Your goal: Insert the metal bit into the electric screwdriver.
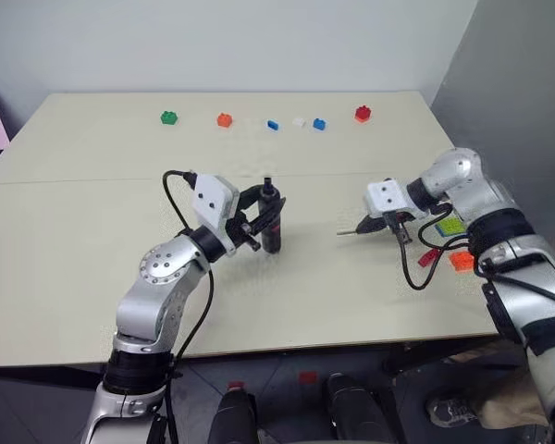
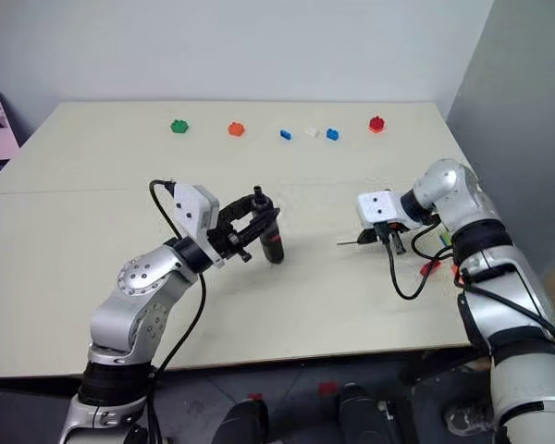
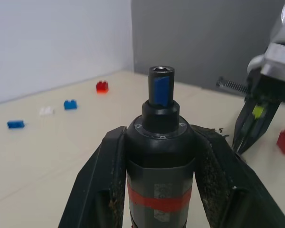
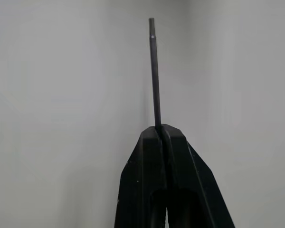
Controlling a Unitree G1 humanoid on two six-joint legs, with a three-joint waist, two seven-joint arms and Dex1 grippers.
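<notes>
Your left gripper (image 1: 259, 215) is clamped on the electric screwdriver (image 1: 271, 222), upright above the table (image 1: 92, 240), socket end up. Your right gripper (image 4: 162, 133) pinches the metal bit (image 4: 155, 71), well apart from the screwdriver. No legible writing.

There was one black pen-shaped electric screwdriver with a red band (image 3: 160, 156), clamped in the left gripper (image 1: 256, 219), and one thin grey metal bit (image 4: 155, 71), pinched in the right gripper (image 1: 381, 225) and pointing toward the left one. Beyond both grippers six small toy bricks lay in a row: one green (image 1: 169, 117), one orange (image 1: 224, 119), two blue (image 1: 273, 125) (image 1: 319, 124), one white (image 1: 299, 121) and one red (image 1: 363, 114). Just beside the right gripper, on its outer side, lay three more small pieces: one yellow-green (image 1: 451, 225), one red (image 1: 428, 257) and one orange (image 1: 462, 261).
</notes>
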